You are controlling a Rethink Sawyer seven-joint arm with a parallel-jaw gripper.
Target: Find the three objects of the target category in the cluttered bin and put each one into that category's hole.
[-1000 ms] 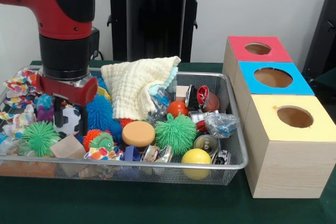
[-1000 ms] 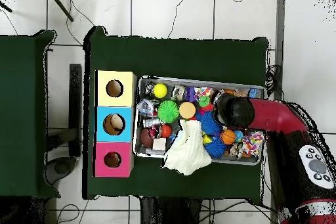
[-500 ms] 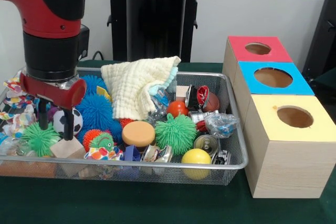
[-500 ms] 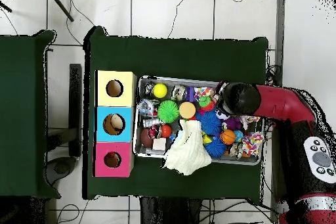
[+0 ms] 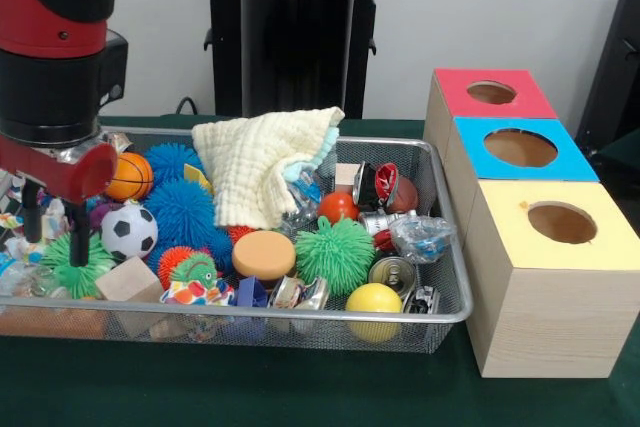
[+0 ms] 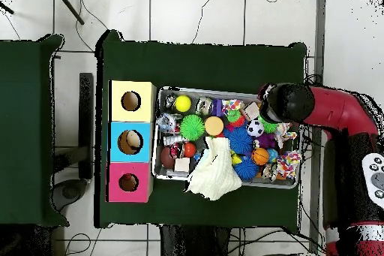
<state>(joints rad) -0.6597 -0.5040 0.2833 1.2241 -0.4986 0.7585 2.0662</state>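
My gripper [image 5: 54, 247] hangs open at the left end of the wire bin [image 5: 440, 247], its fingers [image 5: 78, 237] just above a small green spiky ball [image 5: 72, 269]; nothing is held. To its right lie a soccer ball [image 5: 128, 230], a small basketball [image 5: 130, 176] and blue spiky balls [image 5: 185, 209]. A yellow ball [image 5: 373, 303] and a bigger green spiky ball [image 5: 335, 253] sit near the bin's front. In the overhead view the arm's wrist [image 6: 286, 103] hides the gripper, close to the soccer ball [image 6: 256, 128].
A cream cloth [image 5: 262, 165] drapes over the bin's back middle. An orange disc [image 5: 263, 254], a wooden block [image 5: 128, 282], cans and patterned fabric fill the bin. Right of it stand the red [image 5: 491, 93], blue [image 5: 520, 147] and yellow [image 5: 562, 222] boxes with round holes.
The arm has slid left along the bin to its end, uncovering the soccer ball and the basketball. The gripper stays open and carries nothing.
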